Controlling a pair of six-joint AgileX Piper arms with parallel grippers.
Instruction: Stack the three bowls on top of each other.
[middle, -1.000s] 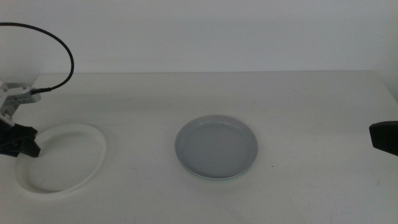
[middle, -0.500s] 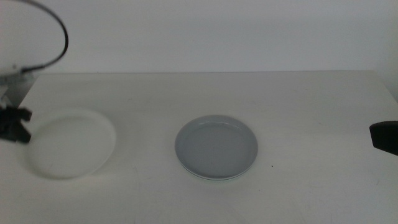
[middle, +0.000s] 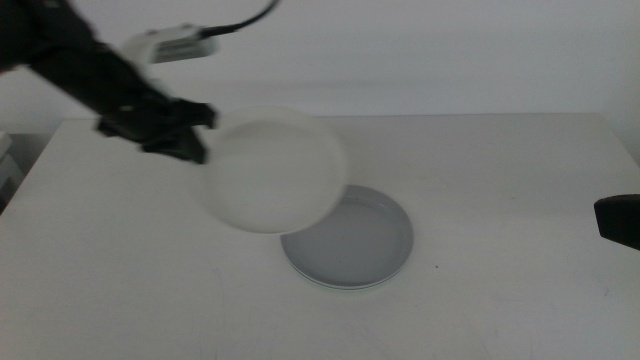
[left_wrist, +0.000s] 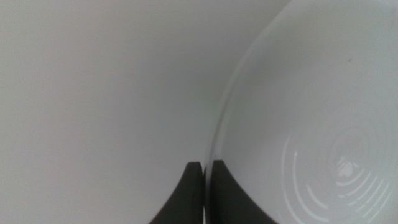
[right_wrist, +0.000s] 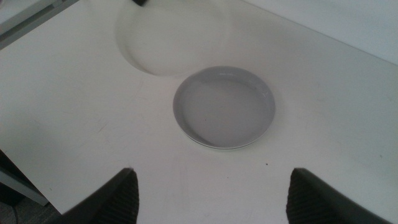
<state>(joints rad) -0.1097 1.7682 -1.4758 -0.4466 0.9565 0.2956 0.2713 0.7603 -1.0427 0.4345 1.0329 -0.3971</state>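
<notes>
My left gripper (middle: 192, 140) is shut on the rim of the white bowl (middle: 275, 172) and holds it in the air, tilted, over the left edge of the grey bowl (middle: 352, 238). In the left wrist view its jaws (left_wrist: 204, 167) pinch the white bowl's rim (left_wrist: 311, 118). The grey bowl rests at the table's middle on a paler bowl, the mint green one, of which only a thin rim (middle: 338, 285) shows. My right gripper (middle: 619, 218) waits open at the right edge. Its wrist view (right_wrist: 212, 174) shows the grey bowl (right_wrist: 224, 106) and the blurred white bowl (right_wrist: 168, 43).
The white table (middle: 500, 160) carries nothing else. A wall stands behind its far edge. The left arm and its cable reach in above the table's far left.
My left gripper has lifted the white bowl off the table's left side and carried it up and to the right, over the grey bowl's edge. The right arm has not moved.
</notes>
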